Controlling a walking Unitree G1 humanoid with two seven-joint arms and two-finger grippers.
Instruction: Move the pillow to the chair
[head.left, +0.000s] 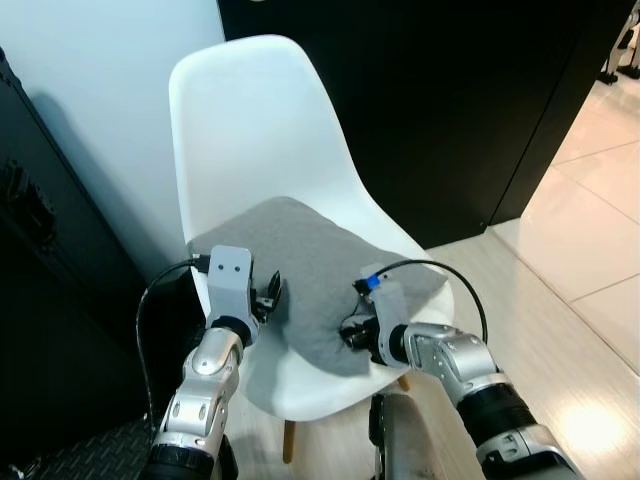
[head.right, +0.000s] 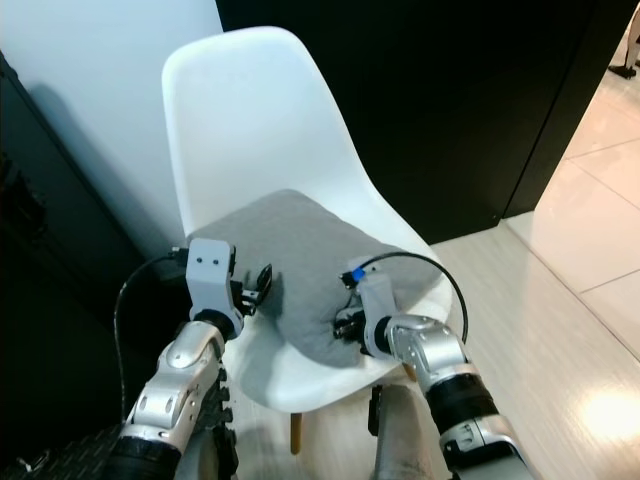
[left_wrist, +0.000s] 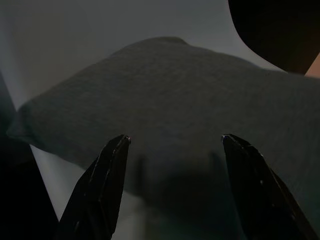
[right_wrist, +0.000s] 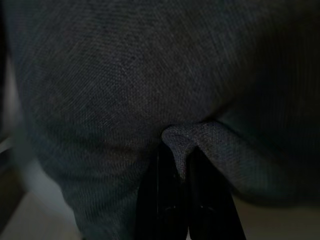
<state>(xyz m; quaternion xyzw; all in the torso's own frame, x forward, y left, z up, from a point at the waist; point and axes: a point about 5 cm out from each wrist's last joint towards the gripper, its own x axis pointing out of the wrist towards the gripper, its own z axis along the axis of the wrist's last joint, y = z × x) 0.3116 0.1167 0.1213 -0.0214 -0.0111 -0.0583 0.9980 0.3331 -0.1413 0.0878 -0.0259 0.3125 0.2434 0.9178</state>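
Observation:
A grey pillow (head.left: 305, 260) lies flat on the seat of a white moulded chair (head.left: 250, 120). My left gripper (head.left: 272, 293) stands open at the pillow's left edge, its black fingers (left_wrist: 107, 175) spread just short of the fabric (left_wrist: 190, 110). At the pillow's front edge my right gripper (head.left: 350, 330) is shut on a pinched fold of the cloth (right_wrist: 187, 137), which bunches up between the two fingers (right_wrist: 162, 200).
The chair stands against a pale wall (head.left: 90, 70) with a black panel (head.left: 450, 100) behind it to the right. A dark cabinet (head.left: 40, 290) is close on the left. Light tiled floor (head.left: 590, 250) opens to the right.

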